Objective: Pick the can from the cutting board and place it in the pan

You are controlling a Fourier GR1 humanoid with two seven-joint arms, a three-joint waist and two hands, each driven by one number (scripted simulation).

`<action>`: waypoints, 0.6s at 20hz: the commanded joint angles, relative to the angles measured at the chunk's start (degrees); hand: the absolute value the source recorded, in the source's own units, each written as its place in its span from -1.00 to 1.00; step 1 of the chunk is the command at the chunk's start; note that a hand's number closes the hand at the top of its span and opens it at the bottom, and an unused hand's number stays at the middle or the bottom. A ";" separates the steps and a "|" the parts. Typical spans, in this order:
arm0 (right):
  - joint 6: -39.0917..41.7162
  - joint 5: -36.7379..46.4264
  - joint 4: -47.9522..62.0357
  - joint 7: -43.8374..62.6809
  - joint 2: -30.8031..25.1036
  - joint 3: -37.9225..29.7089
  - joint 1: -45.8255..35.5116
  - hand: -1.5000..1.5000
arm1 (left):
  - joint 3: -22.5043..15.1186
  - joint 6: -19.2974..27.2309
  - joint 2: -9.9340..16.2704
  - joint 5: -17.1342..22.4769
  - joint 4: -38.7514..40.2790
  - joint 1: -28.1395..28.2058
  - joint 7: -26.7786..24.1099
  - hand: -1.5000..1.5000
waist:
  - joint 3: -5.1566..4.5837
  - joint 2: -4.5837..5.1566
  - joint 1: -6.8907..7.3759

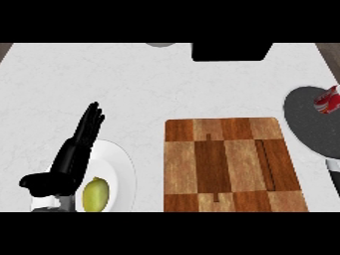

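Can (334,98) lies tilted in pan (321,122), apparently on its rim; cutting board (234,164) bare (placement done). My left hand (75,154) rests open, holding nothing.

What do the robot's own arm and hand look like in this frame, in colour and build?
The left hand shows clearly: all black, with long slim fingers and a stubby thumb. Below it sits a short grey and white wrist section at the view's lower edge. No cables or markings are visible. The right hand is out of view but for a fingertip at the right edge.

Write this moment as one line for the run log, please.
can: lying in pan | cutting board: bare | left robot hand: open, over plate edge | right robot hand: only a fingertip in view
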 commanded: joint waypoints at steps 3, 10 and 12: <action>5.97 -3.57 -17.15 0.67 5.27 2.43 14.06 -1.00 | -0.25 0.79 -0.89 -1.55 1.07 -0.91 -0.73 0.00 | -0.02 0.06 -0.06; 2.63 -4.98 -28.87 4.49 10.49 6.04 20.58 -1.00 | 0.35 0.76 -2.71 -2.76 6.30 -3.20 -3.65 0.00 | 0.04 0.28 0.54; 4.14 -5.57 -38.99 6.72 14.64 6.37 27.50 -1.00 | 0.71 -0.85 -1.96 -0.87 4.09 -2.73 -1.86 0.00 | 0.01 0.21 0.25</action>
